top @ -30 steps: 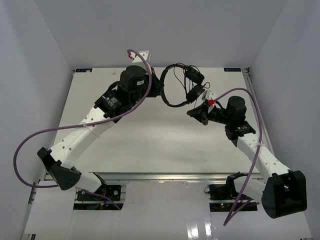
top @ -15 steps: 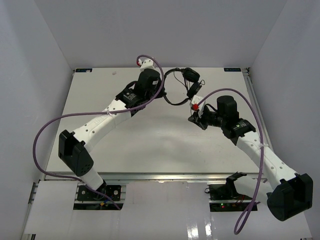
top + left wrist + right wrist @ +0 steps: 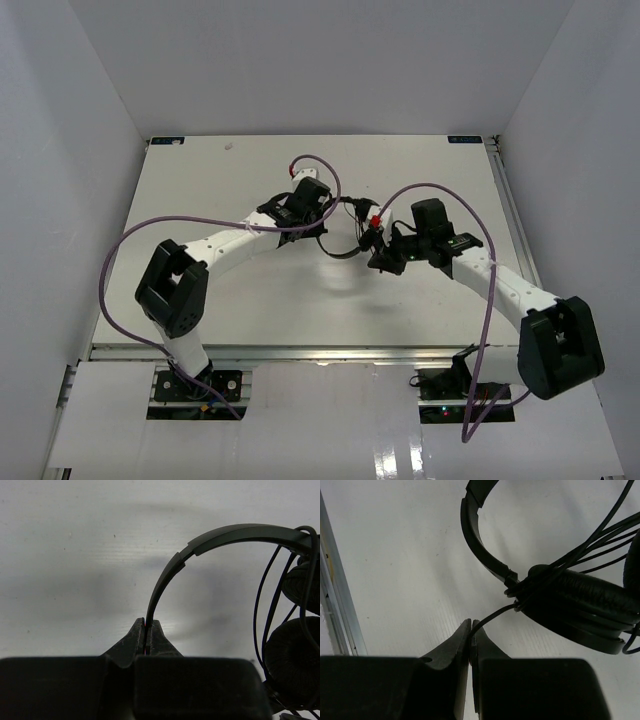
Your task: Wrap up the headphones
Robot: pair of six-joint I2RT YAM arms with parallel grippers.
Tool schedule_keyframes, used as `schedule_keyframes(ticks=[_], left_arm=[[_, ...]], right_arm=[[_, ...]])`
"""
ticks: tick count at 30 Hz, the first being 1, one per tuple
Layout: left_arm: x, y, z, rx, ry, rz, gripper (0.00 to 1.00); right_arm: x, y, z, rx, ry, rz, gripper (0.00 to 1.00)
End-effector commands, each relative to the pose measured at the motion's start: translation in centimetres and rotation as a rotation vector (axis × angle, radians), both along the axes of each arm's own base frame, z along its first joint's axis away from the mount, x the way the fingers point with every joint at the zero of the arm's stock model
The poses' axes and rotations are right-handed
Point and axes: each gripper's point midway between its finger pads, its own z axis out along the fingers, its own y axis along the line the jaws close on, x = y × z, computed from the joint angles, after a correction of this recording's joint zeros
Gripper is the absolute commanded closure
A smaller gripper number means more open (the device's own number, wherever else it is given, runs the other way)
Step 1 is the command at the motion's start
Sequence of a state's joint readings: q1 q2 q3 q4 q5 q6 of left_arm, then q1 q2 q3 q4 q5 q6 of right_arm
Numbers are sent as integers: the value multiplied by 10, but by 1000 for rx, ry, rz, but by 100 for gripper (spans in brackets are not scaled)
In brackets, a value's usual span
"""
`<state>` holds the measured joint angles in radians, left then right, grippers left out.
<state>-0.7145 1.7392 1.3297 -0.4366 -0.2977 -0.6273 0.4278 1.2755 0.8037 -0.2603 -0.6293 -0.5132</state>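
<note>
- Overhead, the headphones (image 3: 346, 251) are near the middle of the white table (image 3: 200, 180), between the tips of the two arms.
- Left gripper (image 3: 146, 624) — jaws pressed together on the middle of the thin headband (image 3: 225, 534), which arcs up and to the right from the fingertips.
- Right gripper (image 3: 471, 624) — jaws closed on the thin black cord (image 3: 492, 614), pinched right at the fingertips.
- From that pinch the cord runs to the base of a padded earcup (image 3: 580, 602), where several strands cross the cup and leave toward the upper right.
- Both earcups show close together at the right edge of the left wrist view, with cord strands across them.
- A soft shadow lies on the table under the headband; whether the headphones touch the surface cannot be told.
- Purple cables (image 3: 115, 280) loop from each arm, apart from the headphones.
</note>
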Motion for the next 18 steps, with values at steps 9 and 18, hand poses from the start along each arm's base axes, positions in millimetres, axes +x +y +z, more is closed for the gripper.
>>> schedule_keyframes(ticks=[9,18], left_arm=[[-7,-14,-58,15,107,-82,100],[-12,-14,-71,22,132,-98,100]], right_arm=[[-31,34,-19,153,280,204,91],[-34,42,-22,197,371,243,76]])
